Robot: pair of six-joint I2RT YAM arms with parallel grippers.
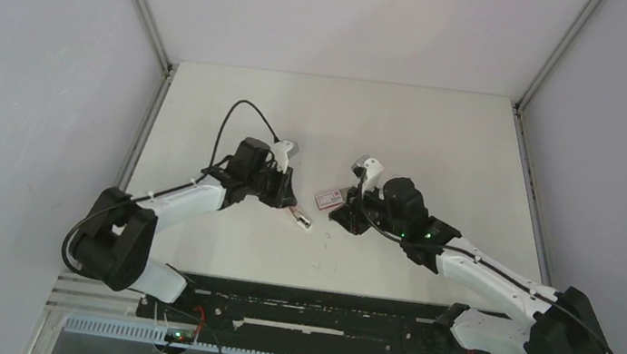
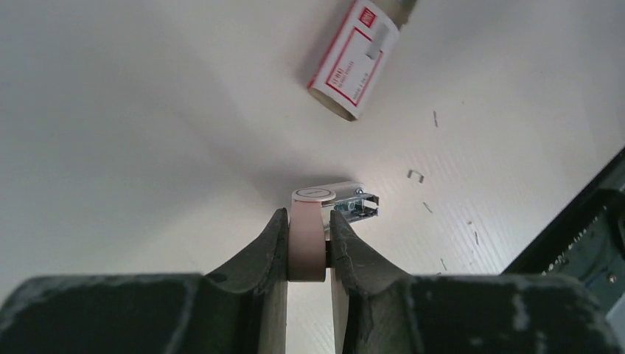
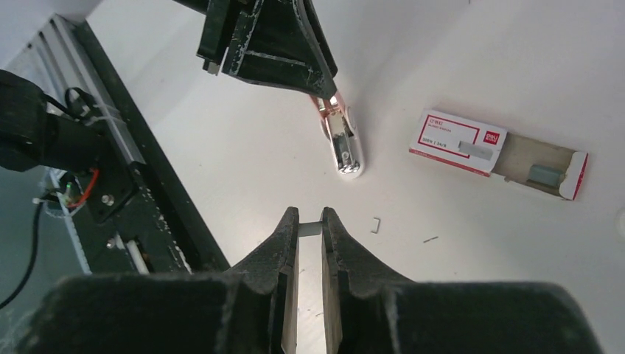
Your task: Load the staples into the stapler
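Because a strip can only be fed into a stapler that is held steady with its channel exposed, the left gripper (image 2: 307, 218) is clamped on the pink body of the stapler (image 2: 306, 251). Its jaws are nearly together, with that body filling the gap. The white top and bare metal channel stick out ahead of its fingertips, slanting to their right, far end down near the table (image 2: 147, 110).

From the right wrist, the channel's open end points roughly toward the right gripper (image 3: 309, 219), which is near it but apart. The right gripper's jaws are all but closed, pinching a short grey strip (image 3: 309, 229) crosswise at the very tips. It looks like a stick of staples, carried so it can be laid into the channel.

The staples box (image 3: 458, 141) lies ahead and to the right of the right gripper, apart from it. Its inner tray (image 3: 545, 168) is slid out, with something grey inside. Loose staples (image 3: 376, 225) lie just ahead of the right fingertips. Lining the strip up with the channel looks like the step in hand.
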